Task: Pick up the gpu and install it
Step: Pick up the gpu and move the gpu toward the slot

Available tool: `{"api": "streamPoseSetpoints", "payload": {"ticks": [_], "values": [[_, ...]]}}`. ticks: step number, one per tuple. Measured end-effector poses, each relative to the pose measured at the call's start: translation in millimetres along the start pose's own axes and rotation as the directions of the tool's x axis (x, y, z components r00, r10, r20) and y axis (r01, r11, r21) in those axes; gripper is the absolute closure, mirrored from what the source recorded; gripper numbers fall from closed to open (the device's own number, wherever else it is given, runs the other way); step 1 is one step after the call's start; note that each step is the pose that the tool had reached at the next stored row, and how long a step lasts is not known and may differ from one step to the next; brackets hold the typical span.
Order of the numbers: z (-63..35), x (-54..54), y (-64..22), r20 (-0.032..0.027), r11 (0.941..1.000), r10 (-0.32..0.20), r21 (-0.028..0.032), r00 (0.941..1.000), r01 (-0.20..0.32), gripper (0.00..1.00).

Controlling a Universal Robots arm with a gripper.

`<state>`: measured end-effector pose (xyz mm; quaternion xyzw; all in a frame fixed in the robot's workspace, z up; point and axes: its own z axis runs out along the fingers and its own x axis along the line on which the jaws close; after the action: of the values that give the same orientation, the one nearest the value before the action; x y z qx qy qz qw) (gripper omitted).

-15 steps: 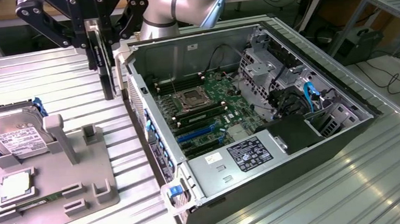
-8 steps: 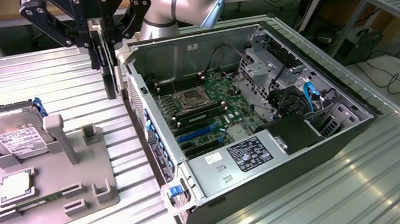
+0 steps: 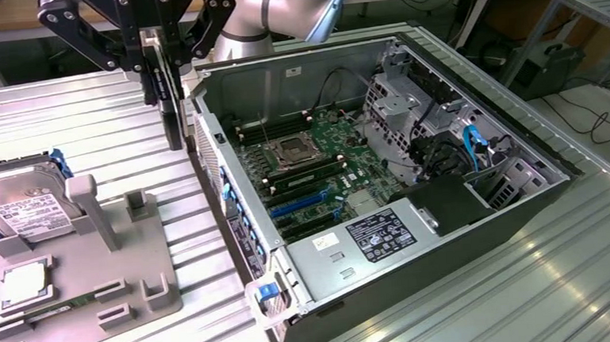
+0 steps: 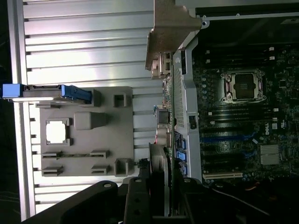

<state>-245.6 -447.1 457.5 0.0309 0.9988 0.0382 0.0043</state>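
My gripper (image 3: 160, 56) hangs at the exterior view's upper left, shut on the gpu (image 3: 171, 108). The card is edge-on there, a dark narrow slab hanging straight down, above the ribbed table and just outside the case's left wall. In the wrist view the gpu (image 4: 169, 32) runs away from my gripper (image 4: 156, 196), its silver end bracket farthest out, along the outer side of the case wall. The open computer case (image 3: 519, 205) lies on its side with the motherboard (image 3: 315, 158) and its blue slots (image 3: 297, 207) exposed.
A grey fixture tray (image 3: 131, 269) sits at the exterior view's left, holding a hard drive (image 3: 27, 208), a square chip (image 3: 26, 283) and a slim green stick (image 3: 65, 310). The case's power supply (image 3: 363, 243) and drive cage (image 3: 411, 93) stand inside the case. The table edge runs behind.
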Motion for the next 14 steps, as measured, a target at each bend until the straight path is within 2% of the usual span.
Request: {"api": "streamPoseSetpoints", "payload": {"ticks": [9,14], "values": [[0.0,-4.2,0.3,-0.0001,1.0,0.0,0.0,1.0,0.0,0.72],[0.2,-17.9,1.1,0.0,1.0,0.0,0.0,1.0,0.0,0.72]]}}
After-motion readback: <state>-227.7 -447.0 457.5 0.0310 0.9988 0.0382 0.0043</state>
